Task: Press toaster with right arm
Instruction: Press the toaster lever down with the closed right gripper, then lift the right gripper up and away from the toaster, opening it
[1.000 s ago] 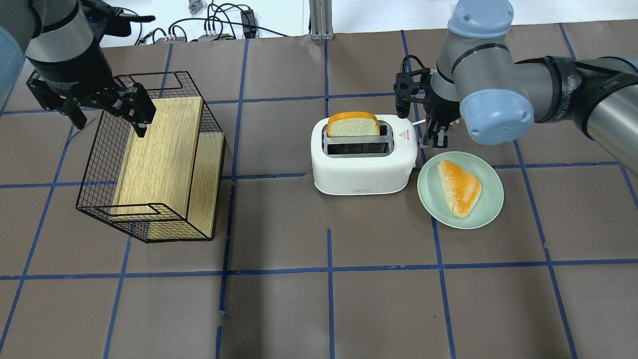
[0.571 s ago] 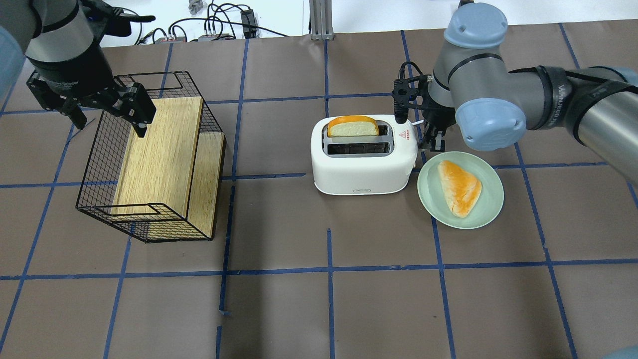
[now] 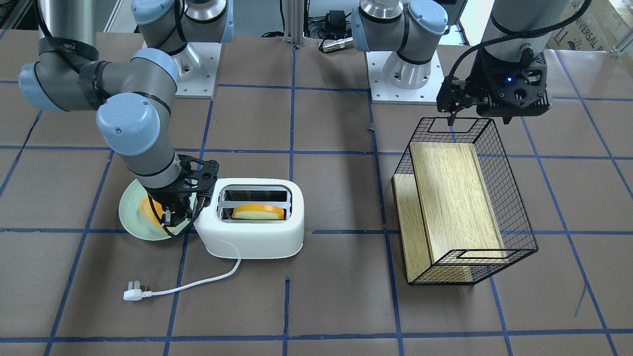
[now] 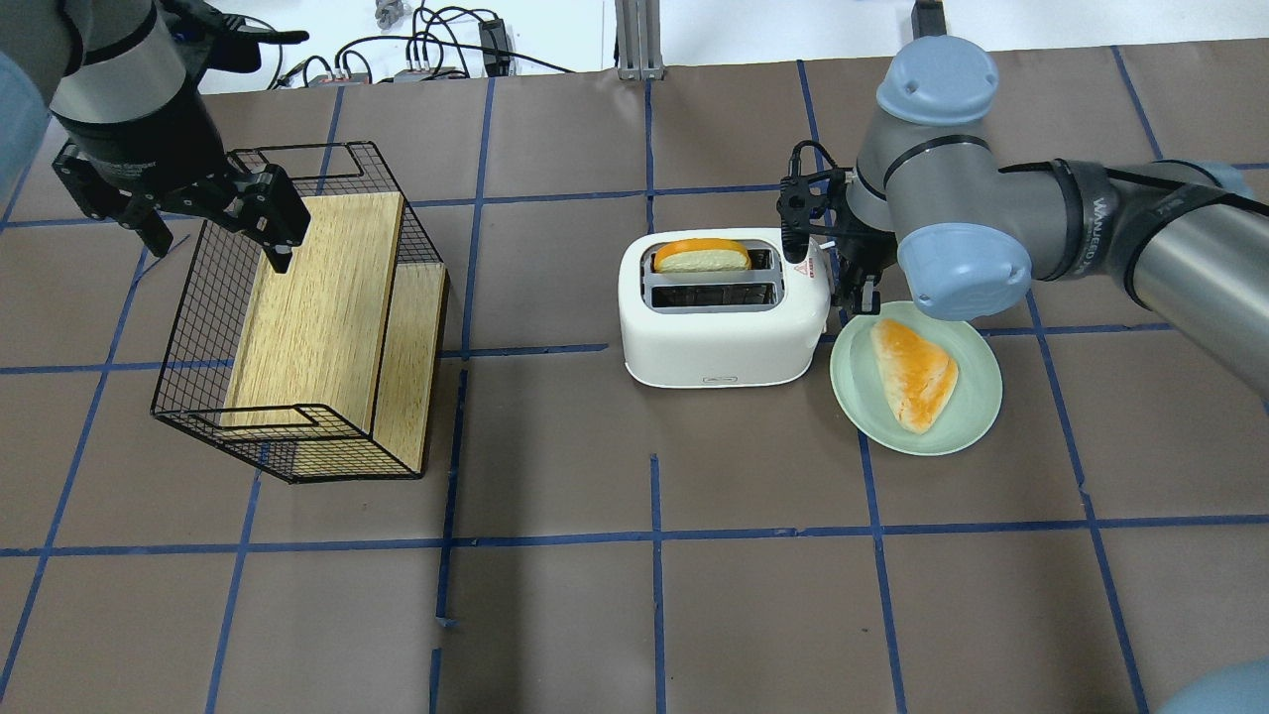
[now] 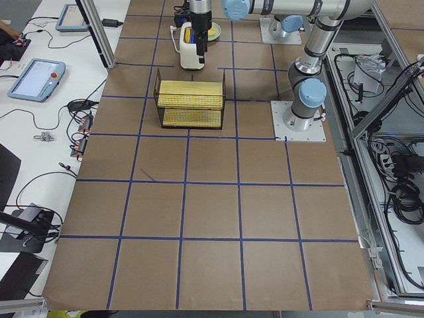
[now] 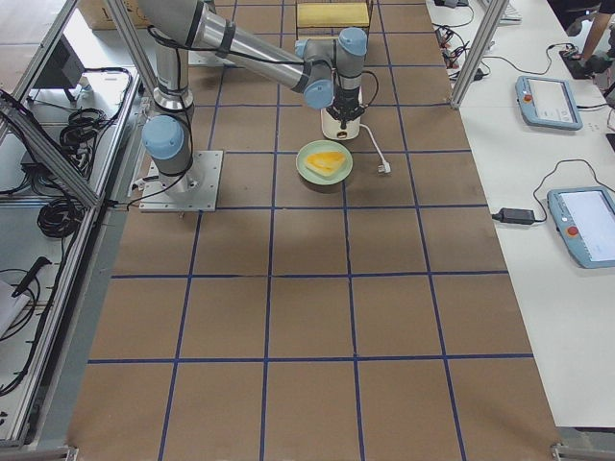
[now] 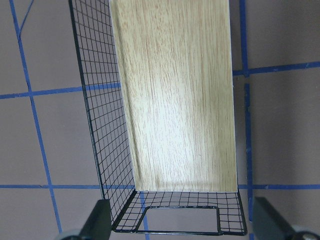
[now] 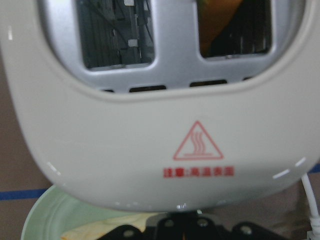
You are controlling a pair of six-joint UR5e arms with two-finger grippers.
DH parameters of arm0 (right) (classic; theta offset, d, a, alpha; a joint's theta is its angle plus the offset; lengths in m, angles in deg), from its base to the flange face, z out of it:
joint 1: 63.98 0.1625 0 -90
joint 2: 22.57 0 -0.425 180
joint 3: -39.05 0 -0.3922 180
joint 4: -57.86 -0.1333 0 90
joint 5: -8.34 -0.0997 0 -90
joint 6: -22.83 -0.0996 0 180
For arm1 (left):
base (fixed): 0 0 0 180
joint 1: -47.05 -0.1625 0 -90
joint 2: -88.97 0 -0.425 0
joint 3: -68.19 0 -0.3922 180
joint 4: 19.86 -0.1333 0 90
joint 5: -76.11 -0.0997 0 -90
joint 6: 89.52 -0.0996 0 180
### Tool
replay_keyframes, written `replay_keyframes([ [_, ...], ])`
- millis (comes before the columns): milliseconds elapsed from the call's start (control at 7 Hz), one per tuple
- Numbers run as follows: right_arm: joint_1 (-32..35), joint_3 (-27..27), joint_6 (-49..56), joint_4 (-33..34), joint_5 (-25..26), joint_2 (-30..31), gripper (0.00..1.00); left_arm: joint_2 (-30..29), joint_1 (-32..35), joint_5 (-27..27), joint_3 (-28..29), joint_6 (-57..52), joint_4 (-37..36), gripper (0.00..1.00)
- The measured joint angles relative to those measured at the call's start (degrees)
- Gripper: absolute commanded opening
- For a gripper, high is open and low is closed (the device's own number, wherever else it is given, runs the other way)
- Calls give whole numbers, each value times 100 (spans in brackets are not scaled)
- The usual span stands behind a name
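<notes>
The white toaster stands mid-table, and also shows in the front view. An orange-crusted bread slice sits low in its far slot. My right gripper hangs fingers-down tight against the toaster's right end, between the toaster and a green plate. Its fingers look shut with nothing between them. The right wrist view is filled by the toaster's end with the red triangle mark. My left gripper is open and empty above the wire basket.
The plate beside the toaster holds a triangular piece of bread. The toaster's white cord and plug lie on the table on the operators' side. The wire basket holds wooden boards at the robot's left.
My right gripper has moved down along the toaster's right end. The bread slice has sunk from standing well above the slot to low in it. The left arm has not moved.
</notes>
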Motion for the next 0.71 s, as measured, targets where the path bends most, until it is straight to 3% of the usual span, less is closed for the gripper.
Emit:
replay_keyframes([
  [714, -4, -44, -67, 68, -27, 123, 14, 0, 0, 0, 0, 2, 0, 100],
])
